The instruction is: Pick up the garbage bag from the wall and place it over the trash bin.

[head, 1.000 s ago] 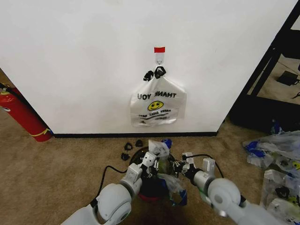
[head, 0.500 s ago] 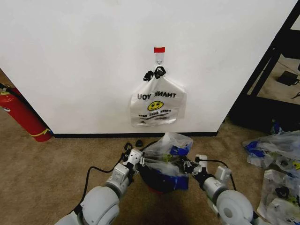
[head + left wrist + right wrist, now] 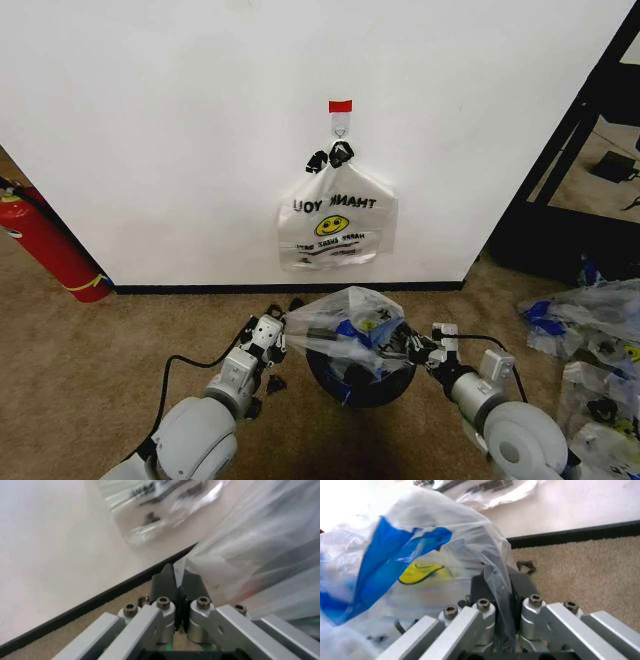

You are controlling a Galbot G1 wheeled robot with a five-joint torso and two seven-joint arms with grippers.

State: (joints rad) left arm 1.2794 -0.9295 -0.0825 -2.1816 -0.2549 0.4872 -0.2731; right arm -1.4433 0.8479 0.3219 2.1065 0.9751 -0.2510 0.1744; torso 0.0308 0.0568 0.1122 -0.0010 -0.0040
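I see the garbage bag [image 3: 345, 325] stretched out over the trash bin [image 3: 362, 382] on the carpet, just in front of the wall [image 3: 200, 130]; its blue tabs and yellow smiley show through the plastic. My left pincer [image 3: 277, 335] has its fingers pressed together on the bag's left edge, and my right pincer [image 3: 412, 350] is clamped on the plastic at the right side. Behind, a second smiley bag [image 3: 336, 220] hangs on the wall from a hook [image 3: 340, 128] under a red tape strip [image 3: 341, 105].
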